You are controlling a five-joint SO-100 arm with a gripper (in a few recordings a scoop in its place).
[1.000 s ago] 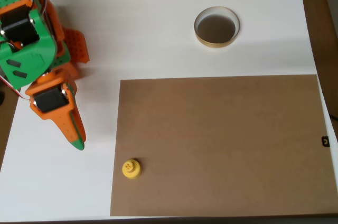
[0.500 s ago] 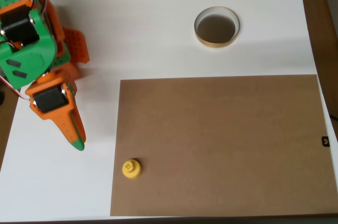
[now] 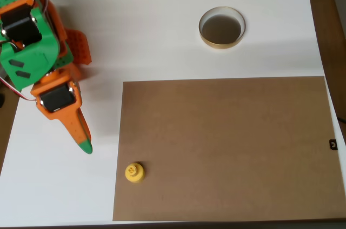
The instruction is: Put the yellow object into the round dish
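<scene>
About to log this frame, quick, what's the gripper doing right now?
Gripper: slightly open, empty, over the white table, up-left of the yellow object.

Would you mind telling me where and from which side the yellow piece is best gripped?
Probably from straight above: the yellow piece stands upright on the brown mat, knob up, nothing beside it. Close the jaws across its round base, which is wider than the knob.
</scene>
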